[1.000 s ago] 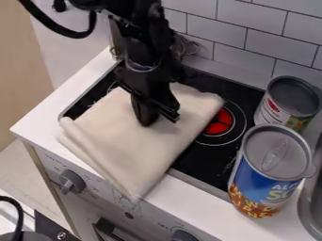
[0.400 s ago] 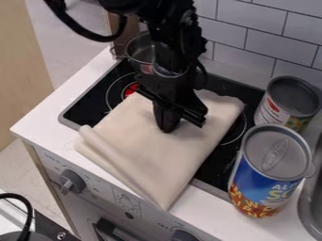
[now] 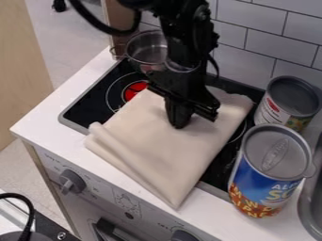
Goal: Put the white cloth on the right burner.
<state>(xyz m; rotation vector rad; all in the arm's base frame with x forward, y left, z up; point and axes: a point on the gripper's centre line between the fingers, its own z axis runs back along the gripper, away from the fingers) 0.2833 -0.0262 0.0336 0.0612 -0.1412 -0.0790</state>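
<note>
Our gripper (image 3: 179, 124) is clamped on the white cloth (image 3: 157, 146), which covers most of the right burner (image 3: 239, 133). Pot (image 3: 143, 48): 11 o'clock. Smaller can (image 3: 271, 114): between 2 and 3. Blue can (image 3: 261, 186): 4. Contents: we cannot tell.

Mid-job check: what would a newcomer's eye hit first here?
The pale cloth, draped across the middle of the stove, its near corner out past the front rim. Next, the black gripper right over it, and the red center of the left burner, showing beyond the cloth. The blue can stands out at right.
</note>
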